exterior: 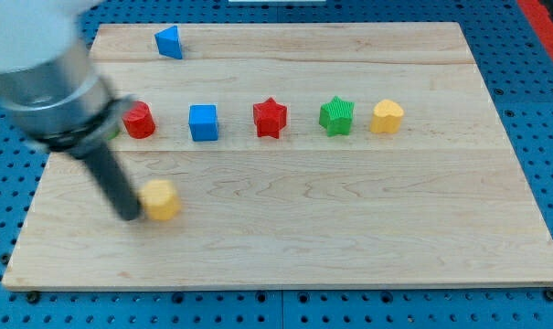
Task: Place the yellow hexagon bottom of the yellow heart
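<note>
Tip (130, 215) touching yellow hexagon (161, 199) on its left side; yellow heart (387, 117) far at view's right; no claw on rod.

Rod slants down-right; my tip (131, 216) on board.

Wooden desk (349, 238) carried a row: red cylinder (140, 120), blue cube (203, 122), red star (270, 118), green star (336, 116), yellow heart (387, 117). Blue triangle (169, 42) lay near the top edge; yellow hexagon (161, 199) lower left.
</note>
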Robot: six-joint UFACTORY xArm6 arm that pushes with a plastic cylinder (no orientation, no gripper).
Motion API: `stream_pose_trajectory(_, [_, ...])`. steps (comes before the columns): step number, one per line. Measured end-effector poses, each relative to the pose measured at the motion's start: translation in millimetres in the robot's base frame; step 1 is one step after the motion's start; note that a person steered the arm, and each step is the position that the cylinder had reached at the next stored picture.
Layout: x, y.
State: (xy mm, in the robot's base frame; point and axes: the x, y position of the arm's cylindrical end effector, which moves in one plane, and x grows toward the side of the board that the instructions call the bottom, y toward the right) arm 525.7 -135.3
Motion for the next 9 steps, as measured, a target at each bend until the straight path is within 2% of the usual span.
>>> stream_pose_trajectory(2, [-0.3,160.1])
stream_pose_trajectory(3, [-9.1,162.1])
stream_pose_trajectory(4, [34.5,120.6])
stream_pose_trajectory(5, [12.7,65.0])
stream_pose_trajectory(6, [-21.1,107.4])
stream_pose_trajectory(7, [-47.1,187.1])
stream_pose_trajectory(8, [-52.2,210.3])
stream_pose_trajectory(9, [-52.8,138.3])
